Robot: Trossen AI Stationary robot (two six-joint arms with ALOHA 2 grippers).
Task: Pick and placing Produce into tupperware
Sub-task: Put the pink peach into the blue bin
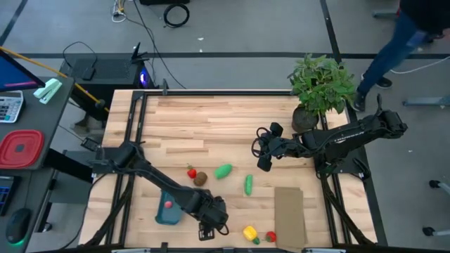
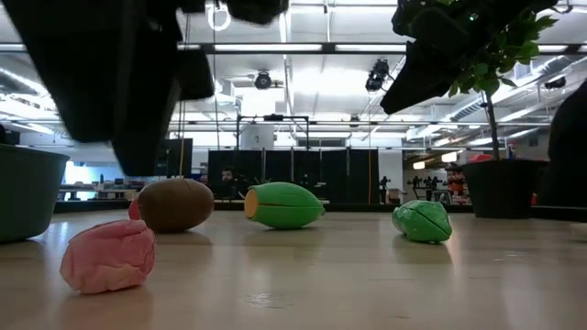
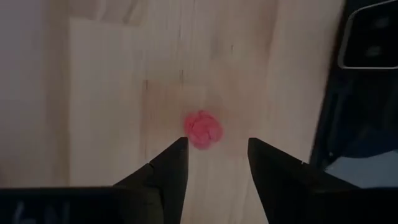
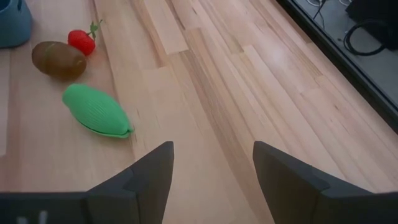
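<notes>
1. Two arms are showing over the wooden table. The left gripper is hanging near the table's front edge, straight above a pink produce piece; its jaws are standing partly open, holding nothing, the pink piece lying on the wood between and just beyond the tips.
2. The right gripper is hovering toward the table's right side, jaws partly open and empty, well apart from the produce.
3. The teal tupperware is sitting near the front edge, left of centre, with a pink piece showing in it.
4. A red piece, a brown round one and two green pieces are lying mid-table.
5. A yellow piece and a small red one are lying at the front edge beside a cardboard rectangle.
6. A potted plant is standing at the back right corner.
</notes>
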